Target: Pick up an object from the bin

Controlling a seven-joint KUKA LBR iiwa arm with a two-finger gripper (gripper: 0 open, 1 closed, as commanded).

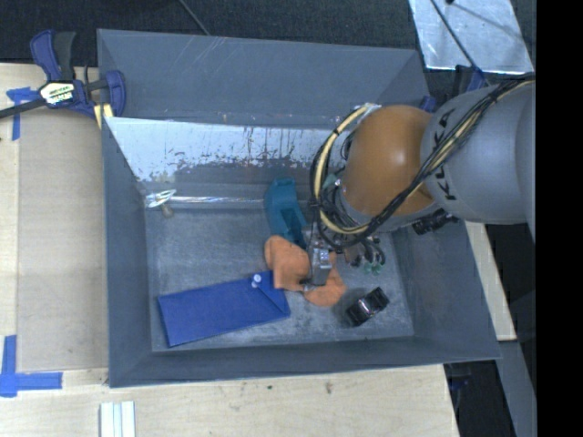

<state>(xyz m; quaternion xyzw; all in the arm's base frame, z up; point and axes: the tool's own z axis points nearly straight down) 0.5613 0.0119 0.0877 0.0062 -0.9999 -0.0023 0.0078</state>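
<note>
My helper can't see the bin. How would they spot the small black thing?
In the grey bin, go to the floor's lower right corner in the view, just right of the orange lump at the gripper. The small black thing lies alone there, the only dark, stubby piece.

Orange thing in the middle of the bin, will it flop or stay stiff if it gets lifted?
Probably floppy: the orange thing looks rumpled and lumpy, like cloth, so it may sag. It likely won't roll, since it lies slumped on the bin floor.
</note>
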